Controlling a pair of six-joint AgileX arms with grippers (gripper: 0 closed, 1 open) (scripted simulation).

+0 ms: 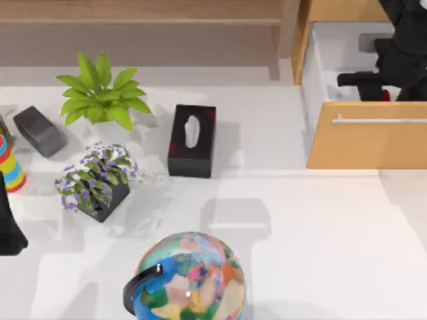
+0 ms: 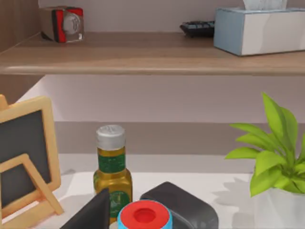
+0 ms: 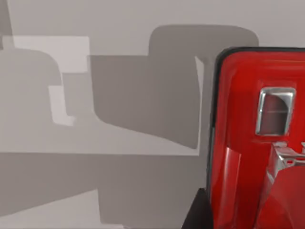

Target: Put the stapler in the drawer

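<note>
The drawer (image 1: 365,144) stands pulled open at the table's back right, with a light wood front, a thin silver bar handle (image 1: 380,121) and a white inside (image 1: 340,57). My right gripper (image 1: 381,85) reaches down into it. Just under the gripper a bit of red (image 1: 385,95) shows. The right wrist view has a glossy red stapler (image 3: 248,143) with a black edge and a silver metal insert close to the camera, with the drawer's shadowed white inside (image 3: 119,119) behind it. My left gripper (image 1: 9,230) is parked at the table's left edge.
A dark grey rounded block (image 1: 40,131) (image 2: 183,207) lies at the far left, beside a green plant (image 1: 100,93). A purple flower pot (image 1: 97,181), a black tissue box (image 1: 192,140) and a globe (image 1: 190,280) occupy the table's middle. A shelf (image 2: 152,52) runs along the back.
</note>
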